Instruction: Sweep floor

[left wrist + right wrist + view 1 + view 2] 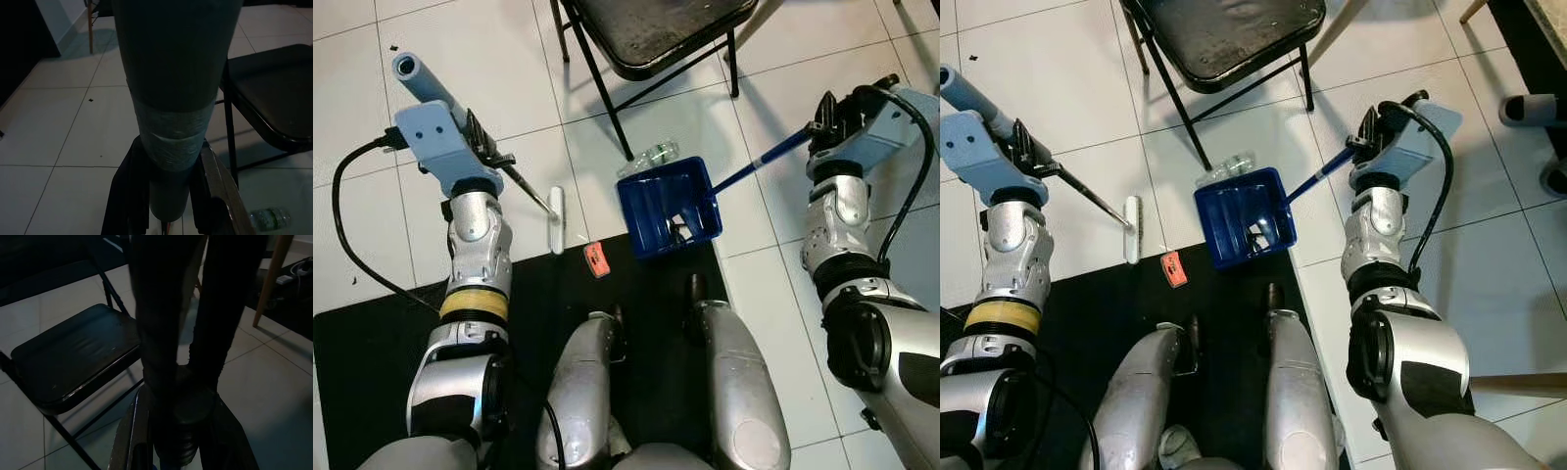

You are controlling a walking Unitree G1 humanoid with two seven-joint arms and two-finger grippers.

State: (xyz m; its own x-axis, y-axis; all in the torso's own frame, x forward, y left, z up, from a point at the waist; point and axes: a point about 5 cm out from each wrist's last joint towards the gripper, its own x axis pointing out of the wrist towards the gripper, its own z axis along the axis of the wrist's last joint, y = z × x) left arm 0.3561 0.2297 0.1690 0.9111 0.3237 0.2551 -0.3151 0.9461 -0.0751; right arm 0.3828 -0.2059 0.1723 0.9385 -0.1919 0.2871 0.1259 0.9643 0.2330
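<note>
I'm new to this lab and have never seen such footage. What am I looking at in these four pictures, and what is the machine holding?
It's a humanoid robot sweeping a tiled floor. The two bright pictures come from a stereo camera on its head, looking down past its silver arms and legs. The two dark pictures come from cameras on its wrists, looking along each gripper's black fingers.

The left gripper is shut on a brush, whose white head rests on the tile at the edge of a black mat. The right gripper is shut on the handle of a blue dustpan, which sits on the floor in front of the robot's feet.

A clear plastic bottle lies just beyond the dustpan, and an orange scrap lies on the mat's edge between brush and pan. A black folding chair stands ahead.
</note>
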